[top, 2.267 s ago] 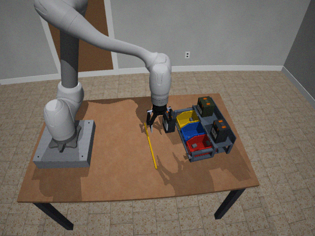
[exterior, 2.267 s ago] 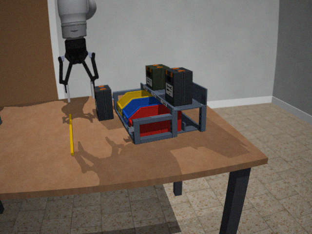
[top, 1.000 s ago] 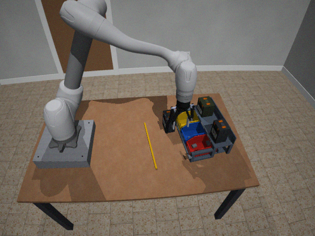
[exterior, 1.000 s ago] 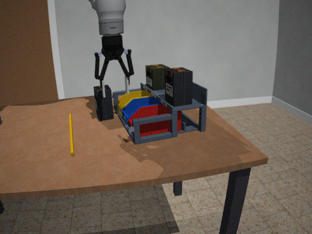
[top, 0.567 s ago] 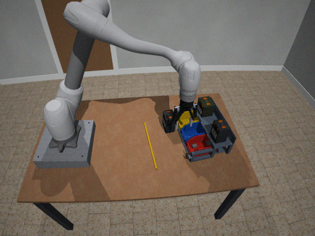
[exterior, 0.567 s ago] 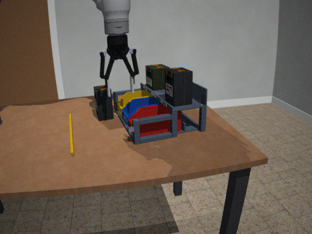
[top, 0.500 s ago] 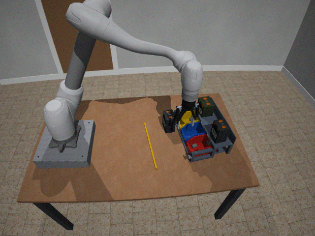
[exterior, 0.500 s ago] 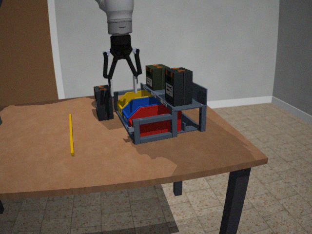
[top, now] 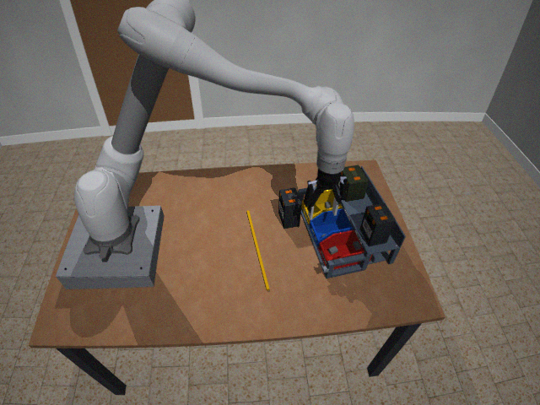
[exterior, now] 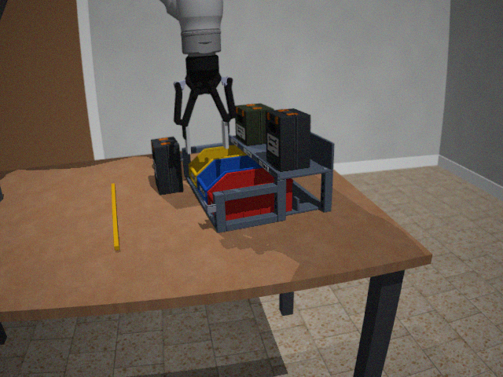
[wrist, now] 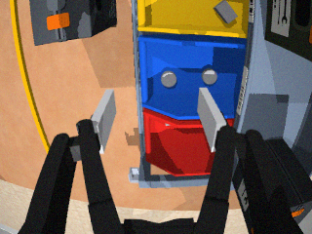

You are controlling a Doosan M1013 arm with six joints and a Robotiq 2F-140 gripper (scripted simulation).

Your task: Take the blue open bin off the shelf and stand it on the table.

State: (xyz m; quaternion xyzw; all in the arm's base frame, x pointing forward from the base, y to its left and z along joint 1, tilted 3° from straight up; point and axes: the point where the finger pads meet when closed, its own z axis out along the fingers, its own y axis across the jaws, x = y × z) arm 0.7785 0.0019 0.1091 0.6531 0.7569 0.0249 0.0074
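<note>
The blue open bin [top: 330,224] sits in the middle of the grey shelf's [top: 364,245] lower level, between a yellow bin [top: 322,203] and a red bin [top: 342,248]. In the wrist view the blue bin [wrist: 191,74] holds two round grey parts [wrist: 189,78]. My gripper [exterior: 205,137] is open and empty. It hangs pointing down above the middle of the shelf's left side, with one finger over the blue bin [exterior: 225,168]. In the wrist view, my gripper [wrist: 156,99] has one finger pad over the table beside the shelf and the other over the bins.
A dark box [exterior: 166,164] stands on the table close to the shelf's left side, near my gripper. A green box [exterior: 249,123] and a dark box [exterior: 286,137] stand on the shelf's top level. A yellow strip [exterior: 115,214] lies on the table to the left.
</note>
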